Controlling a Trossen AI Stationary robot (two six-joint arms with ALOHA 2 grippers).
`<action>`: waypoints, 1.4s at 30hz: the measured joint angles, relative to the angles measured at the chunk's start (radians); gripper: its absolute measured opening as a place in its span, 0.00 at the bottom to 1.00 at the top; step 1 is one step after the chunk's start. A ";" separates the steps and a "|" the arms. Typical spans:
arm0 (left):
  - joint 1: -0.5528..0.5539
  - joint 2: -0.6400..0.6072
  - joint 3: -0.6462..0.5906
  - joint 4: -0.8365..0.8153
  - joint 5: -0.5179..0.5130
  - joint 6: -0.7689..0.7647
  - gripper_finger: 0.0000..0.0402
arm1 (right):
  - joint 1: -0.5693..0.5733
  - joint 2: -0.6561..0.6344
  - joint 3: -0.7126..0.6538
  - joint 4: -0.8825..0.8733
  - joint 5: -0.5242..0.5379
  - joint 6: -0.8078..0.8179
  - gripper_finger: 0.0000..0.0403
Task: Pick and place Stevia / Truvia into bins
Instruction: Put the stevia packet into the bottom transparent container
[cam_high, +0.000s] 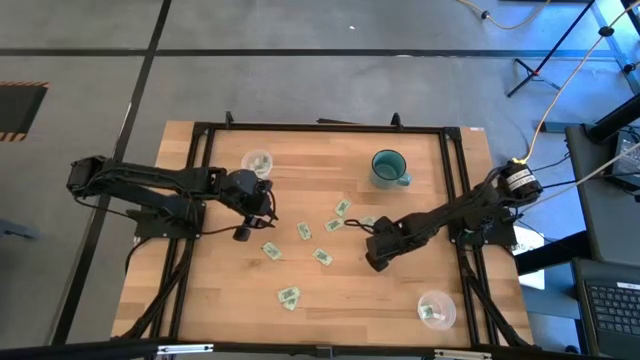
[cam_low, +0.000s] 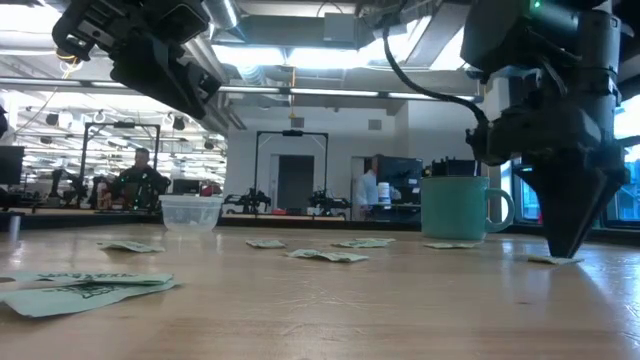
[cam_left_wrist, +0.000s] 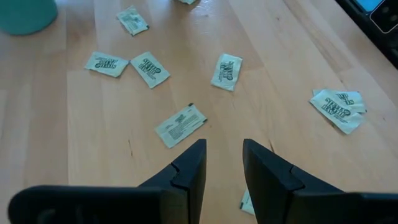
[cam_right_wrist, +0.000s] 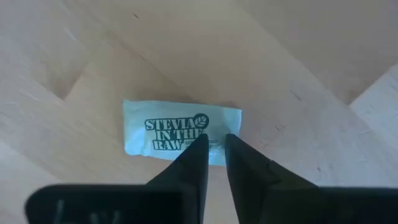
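Observation:
Several white-and-green Stevia sachets (cam_high: 303, 231) lie flat and scattered on the wooden table. One clear cup (cam_high: 257, 161) stands at the far left and another (cam_high: 437, 310) at the near right. My right gripper (cam_right_wrist: 212, 144) points straight down at mid-table, its fingers closed to a narrow gap over one sachet (cam_right_wrist: 168, 127). In the low view its tips (cam_low: 567, 254) meet at the table. My left gripper (cam_left_wrist: 222, 155) hovers open above the table's left-centre, with sachets (cam_left_wrist: 180, 124) ahead of it and nothing between its fingers. My right gripper is closing over the sachet at the middle of one long edge (cam_right_wrist: 214, 147), not yet holding it. The fingers come from above, pointing down. The sachet lies flat on the table with its print facing up.
A teal mug (cam_high: 388, 167) stands at the far right-centre of the table. A black frame (cam_high: 320, 128) runs along the table's edges. Bare wood lies between the sachets and the near edge. People and desks show in the room beyond.

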 joint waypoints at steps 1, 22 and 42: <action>0.000 0.000 0.000 0.000 0.000 0.000 0.25 | 0.000 -0.001 -0.004 0.001 0.001 0.000 0.13; 0.000 0.000 0.000 0.000 -0.002 0.001 0.25 | 0.000 -0.003 -0.048 0.038 0.002 0.001 0.01; 0.000 0.000 0.000 -0.008 -0.059 0.000 0.25 | 0.229 -0.089 0.392 -0.439 -0.087 0.245 0.00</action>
